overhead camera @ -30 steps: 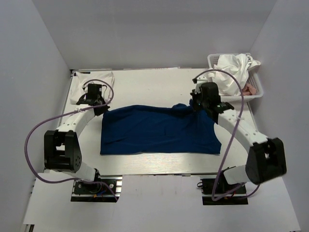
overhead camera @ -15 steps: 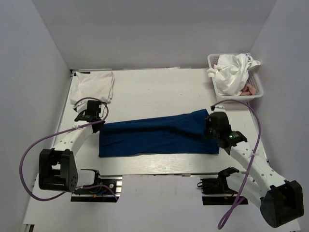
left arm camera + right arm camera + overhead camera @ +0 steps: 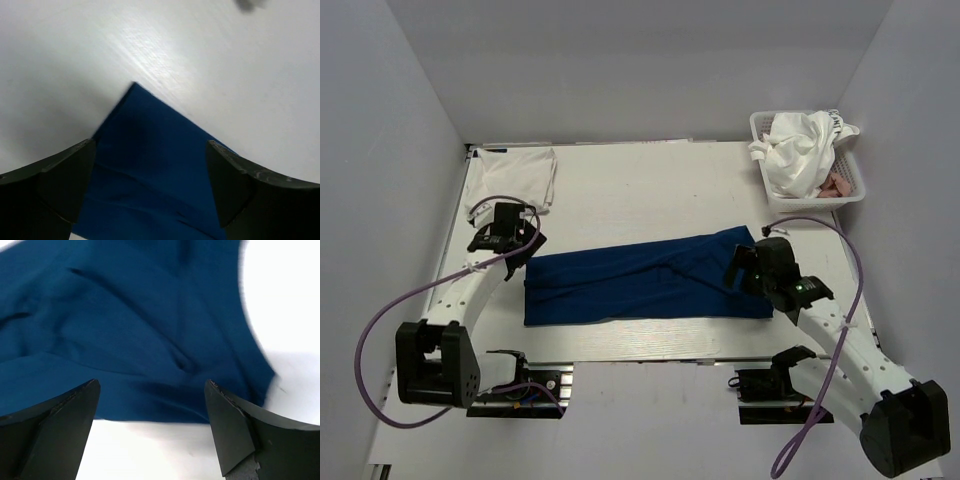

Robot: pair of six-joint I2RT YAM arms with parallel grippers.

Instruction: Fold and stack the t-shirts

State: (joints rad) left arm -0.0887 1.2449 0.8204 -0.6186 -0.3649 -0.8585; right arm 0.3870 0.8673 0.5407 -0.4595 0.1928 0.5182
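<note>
A navy blue t-shirt (image 3: 640,277) lies folded into a long band across the middle of the table. My left gripper (image 3: 515,245) hangs open just above the band's far left corner (image 3: 150,150), holding nothing. Over the band's right end (image 3: 140,330) my right gripper (image 3: 745,265) is also open and empty. A folded white t-shirt (image 3: 513,178) rests at the far left of the table. More white t-shirts (image 3: 800,148) are piled in the basket (image 3: 853,180), with a bit of dusty pink t-shirt (image 3: 835,185) showing beside them.
The white mesh basket stands at the table's far right corner. Purple cables (image 3: 410,300) loop from both arms near the table's sides. The enclosure walls (image 3: 400,150) close in on the left, back and right.
Both grippers carried the shirt's far edge toward the near side, folding it into a narrower band, then opened and let go. Both now hover just above the cloth.
</note>
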